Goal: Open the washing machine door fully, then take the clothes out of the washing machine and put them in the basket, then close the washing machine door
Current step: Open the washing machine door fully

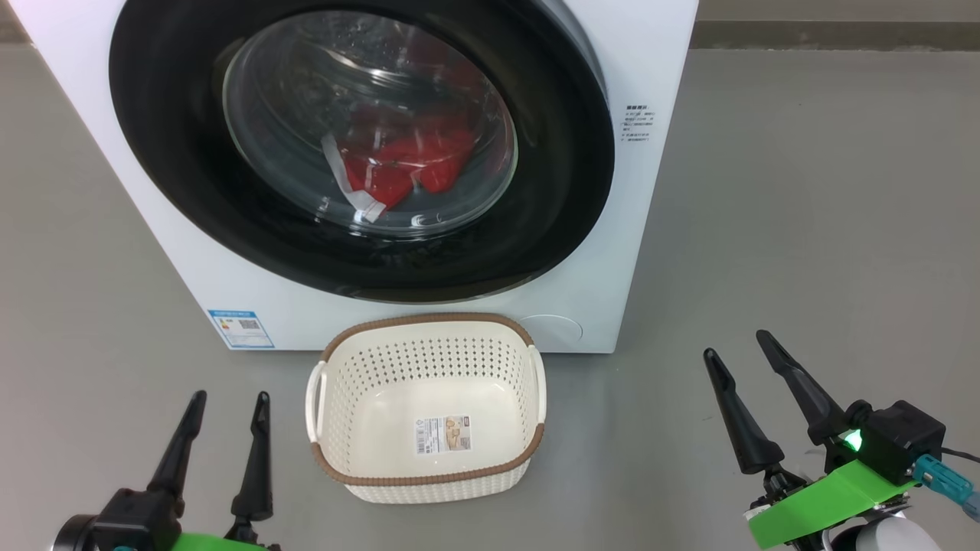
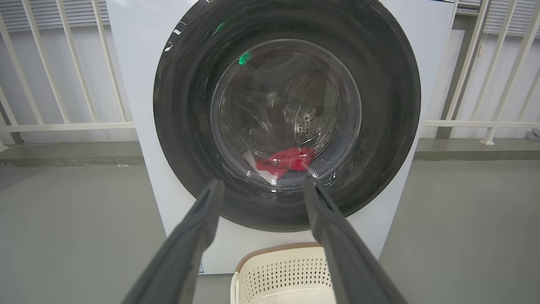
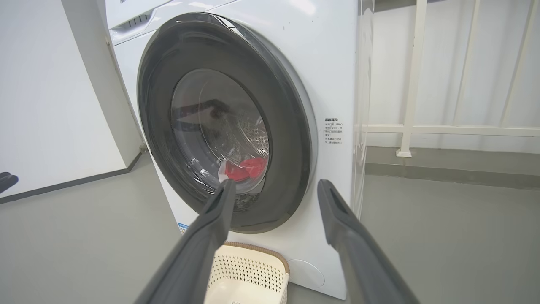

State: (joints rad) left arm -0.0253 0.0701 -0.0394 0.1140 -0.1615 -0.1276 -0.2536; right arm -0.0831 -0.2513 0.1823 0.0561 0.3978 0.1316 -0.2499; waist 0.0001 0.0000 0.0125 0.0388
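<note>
The white washing machine (image 1: 658,191) stands before me with its round black door (image 1: 168,153) over the opening. Red clothes (image 1: 406,164) with a white band lie in the drum behind the glass window, also in the left wrist view (image 2: 287,160) and the right wrist view (image 3: 247,168). The cream basket (image 1: 429,360) sits empty on the floor just in front of the machine. My left gripper (image 1: 232,398) is open at the basket's left. My right gripper (image 1: 736,344) is open to the basket's right. Both point toward the door (image 2: 185,126) (image 3: 291,139), apart from it, holding nothing.
Grey floor (image 1: 804,229) stretches on both sides of the machine. A white railing (image 2: 63,122) runs behind it and a white wall (image 3: 42,105) stands to its left. A blue label (image 1: 240,327) and a round cover (image 1: 551,330) sit low on its front.
</note>
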